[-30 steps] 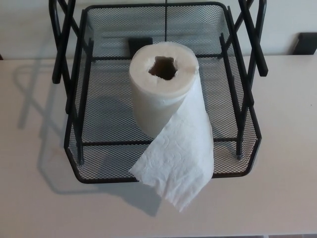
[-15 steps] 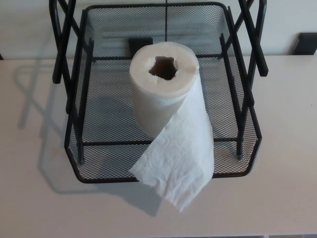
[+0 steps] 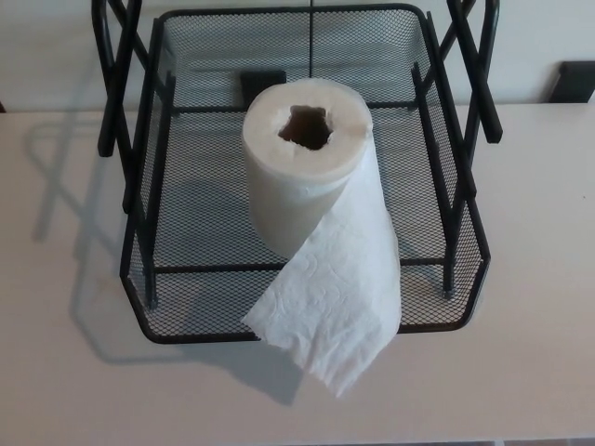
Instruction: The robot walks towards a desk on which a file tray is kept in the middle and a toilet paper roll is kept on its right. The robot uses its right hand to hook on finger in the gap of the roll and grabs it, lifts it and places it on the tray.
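Placement step appears complete — the toilet paper roll (image 3: pixel 302 177) stands upright inside the file tray (image 3: pixel 158 232), on the mesh floor near the tray centre. No robot hand, left or right, appears in the head view, so whether the fingers are apart or together cannot be told.

Roll orientation: long axis vertical, core hole facing up toward the camera. A loose tail of paper (image 3: pixel 335 307) unwinds from the roll's side at about 4 o'clock, drapes toward 6 o'clock, crosses the front rim of the tray and ends on the tabletop (image 3: pixel 56 372).

Judgement on the next move: little remains of the task. If anything is required, it is only to keep both arms clear of the tray frame — its black uprights rise at 10 and 2 o'clock — and to avoid snagging the hanging tail, which could tip or drag the roll.
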Motion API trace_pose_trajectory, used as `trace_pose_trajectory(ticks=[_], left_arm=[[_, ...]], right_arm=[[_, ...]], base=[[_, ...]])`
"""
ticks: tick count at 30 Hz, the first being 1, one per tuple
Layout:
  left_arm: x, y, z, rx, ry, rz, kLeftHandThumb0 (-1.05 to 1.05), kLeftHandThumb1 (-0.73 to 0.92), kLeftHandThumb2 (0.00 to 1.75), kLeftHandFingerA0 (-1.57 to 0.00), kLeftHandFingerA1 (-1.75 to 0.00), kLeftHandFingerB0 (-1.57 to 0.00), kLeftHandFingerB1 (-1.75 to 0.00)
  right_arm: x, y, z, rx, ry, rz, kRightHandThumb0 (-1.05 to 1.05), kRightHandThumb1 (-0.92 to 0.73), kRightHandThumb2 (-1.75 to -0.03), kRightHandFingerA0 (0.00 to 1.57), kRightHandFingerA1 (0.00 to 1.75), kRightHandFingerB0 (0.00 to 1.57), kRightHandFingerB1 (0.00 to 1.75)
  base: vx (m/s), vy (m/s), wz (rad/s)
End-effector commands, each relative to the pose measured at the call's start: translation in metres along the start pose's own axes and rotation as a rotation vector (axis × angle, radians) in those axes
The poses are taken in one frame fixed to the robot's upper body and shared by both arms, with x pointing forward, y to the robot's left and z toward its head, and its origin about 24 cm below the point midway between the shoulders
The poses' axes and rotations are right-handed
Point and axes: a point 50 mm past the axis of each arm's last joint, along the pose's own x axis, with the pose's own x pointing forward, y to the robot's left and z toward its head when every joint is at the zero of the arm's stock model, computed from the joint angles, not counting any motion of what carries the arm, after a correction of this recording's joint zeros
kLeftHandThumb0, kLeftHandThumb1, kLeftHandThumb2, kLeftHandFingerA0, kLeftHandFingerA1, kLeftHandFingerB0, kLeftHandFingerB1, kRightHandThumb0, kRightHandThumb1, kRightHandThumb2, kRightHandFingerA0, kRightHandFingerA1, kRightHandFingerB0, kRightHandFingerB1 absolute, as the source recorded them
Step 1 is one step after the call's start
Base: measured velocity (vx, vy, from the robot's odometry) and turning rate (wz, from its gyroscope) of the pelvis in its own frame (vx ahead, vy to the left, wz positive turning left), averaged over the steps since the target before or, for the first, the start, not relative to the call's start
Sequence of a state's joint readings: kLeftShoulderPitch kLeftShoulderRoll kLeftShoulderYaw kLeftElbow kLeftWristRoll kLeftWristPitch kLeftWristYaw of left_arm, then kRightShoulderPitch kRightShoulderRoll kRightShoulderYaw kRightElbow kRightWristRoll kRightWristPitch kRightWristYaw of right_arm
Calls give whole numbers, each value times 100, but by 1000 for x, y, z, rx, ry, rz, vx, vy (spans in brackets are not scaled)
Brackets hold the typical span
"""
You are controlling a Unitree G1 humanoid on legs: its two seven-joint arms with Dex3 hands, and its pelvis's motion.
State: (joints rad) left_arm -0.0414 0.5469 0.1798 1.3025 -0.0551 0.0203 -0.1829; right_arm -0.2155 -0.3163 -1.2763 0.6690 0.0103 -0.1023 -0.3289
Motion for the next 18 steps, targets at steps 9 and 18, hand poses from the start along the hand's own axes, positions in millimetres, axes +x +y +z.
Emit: trace_pose_trajectory(ticks=[9,18], left_arm=[[-3,13,3,12,-21,39,-79,60,127,-46,-91,-34,-82],[-3,12,2,8,-20,39,-79,60,127,-46,-91,-34,-82]], right_arm=[[0,-3,8,114,-94,-117,-56,-71,-61,69,159,27,37],[0,-1,9,115,-99,-113,-56,-71,-61,69,159,27,37]], base=[[0,0,0],[0,0,0]])
